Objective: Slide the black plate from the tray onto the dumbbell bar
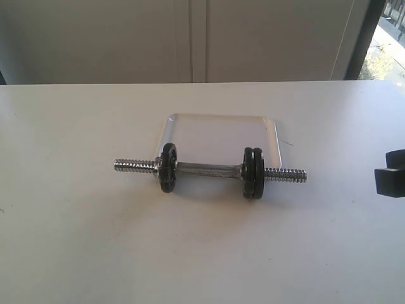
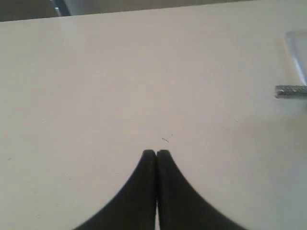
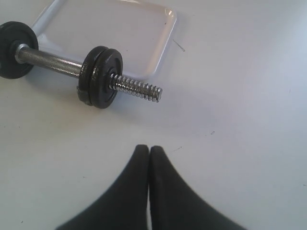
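The dumbbell bar (image 1: 209, 170) lies across the table in front of the clear tray (image 1: 218, 130), which holds nothing. One black plate (image 1: 168, 168) sits on the bar's left side. Two black plates (image 1: 253, 173) sit together on its right side, also seen as a pair of plates (image 3: 98, 76) in the right wrist view, with the bar's threaded end (image 3: 139, 89) sticking out. My right gripper (image 3: 148, 148) is shut and holds nothing, off to the right of the bar. My left gripper (image 2: 156, 153) is shut over bare table, and the bar's other threaded end (image 2: 290, 91) shows far from it.
A white table (image 1: 190, 253) carries everything. The right arm's black body (image 1: 392, 174) shows at the right edge of the exterior view. A wall and a window lie behind the table's far edge.
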Tool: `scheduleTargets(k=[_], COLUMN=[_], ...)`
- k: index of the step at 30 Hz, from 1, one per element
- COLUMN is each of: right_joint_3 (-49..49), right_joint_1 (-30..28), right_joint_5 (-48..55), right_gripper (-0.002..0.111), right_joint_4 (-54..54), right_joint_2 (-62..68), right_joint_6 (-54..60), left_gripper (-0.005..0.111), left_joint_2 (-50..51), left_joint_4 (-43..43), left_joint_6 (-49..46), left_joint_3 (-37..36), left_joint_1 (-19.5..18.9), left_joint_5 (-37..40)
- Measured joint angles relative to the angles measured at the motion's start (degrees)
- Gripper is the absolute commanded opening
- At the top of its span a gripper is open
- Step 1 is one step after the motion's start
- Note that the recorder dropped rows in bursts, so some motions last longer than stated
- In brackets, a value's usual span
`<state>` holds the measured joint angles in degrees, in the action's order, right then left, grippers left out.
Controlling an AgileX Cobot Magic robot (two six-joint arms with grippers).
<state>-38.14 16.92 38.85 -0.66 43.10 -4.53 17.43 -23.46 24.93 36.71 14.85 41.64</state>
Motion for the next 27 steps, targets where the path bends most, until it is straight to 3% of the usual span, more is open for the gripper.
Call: scheduleTargets(k=[6,15,27], right_joint_3=[0.0,0.0,0.0], right_joint_1=[0.0,0.0,0.0], right_joint_5=[0.0,0.0,0.0], right_gripper=[0.000,0.000,0.000], right_joint_4=[0.0,0.0,0.0], right_joint_2=[0.0,0.0,-0.1], right_joint_6=[0.0,0.0,0.0], left_gripper=[0.000,0.000,0.000], left_joint_2=[-7.8,-17.1,-17.0], left_joint_4=[1.4,4.4,12.6], left_joint_6=[0.1,0.2,0.2], left_joint_3=[0.0,-2.9,-16.8], left_joint_1=[-8.4,-15.8,-18.0], left_joint_5=[-0.6,-7.4,-19.7])
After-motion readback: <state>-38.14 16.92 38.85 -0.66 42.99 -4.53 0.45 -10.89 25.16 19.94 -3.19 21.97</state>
